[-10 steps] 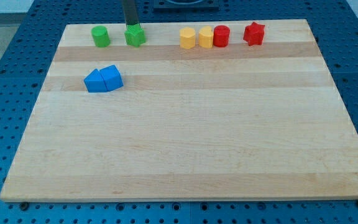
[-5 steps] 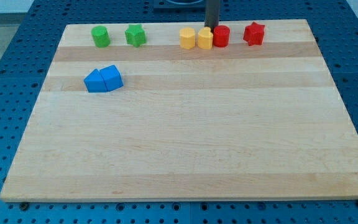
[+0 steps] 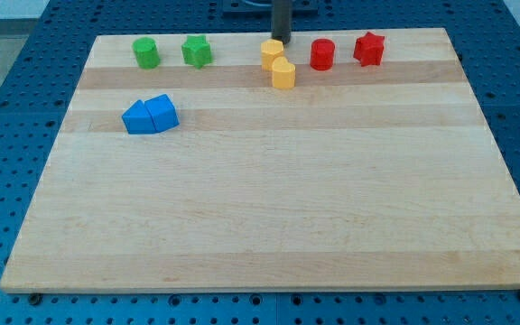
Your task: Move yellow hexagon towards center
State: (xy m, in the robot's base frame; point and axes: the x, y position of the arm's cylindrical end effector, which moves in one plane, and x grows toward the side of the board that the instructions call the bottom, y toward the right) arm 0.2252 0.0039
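Two yellow blocks sit near the view's top, right of centre. The upper one (image 3: 272,52) looks like the yellow hexagon. The lower one (image 3: 283,73) touches it at its lower right; it looks like a heart. My tip (image 3: 281,41) is at the board's top edge, right at the upper right side of the upper yellow block.
A red cylinder (image 3: 322,54) and a red star (image 3: 368,48) stand to the right of the yellow blocks. A green cylinder (image 3: 146,52) and a green star (image 3: 197,51) stand at the top left. Two blue blocks (image 3: 150,116) touch each other at the left.
My tip moved from the green star right to the yellow and red blocks, then back left. The right yellow block has slid down and left, away from the red cylinder.
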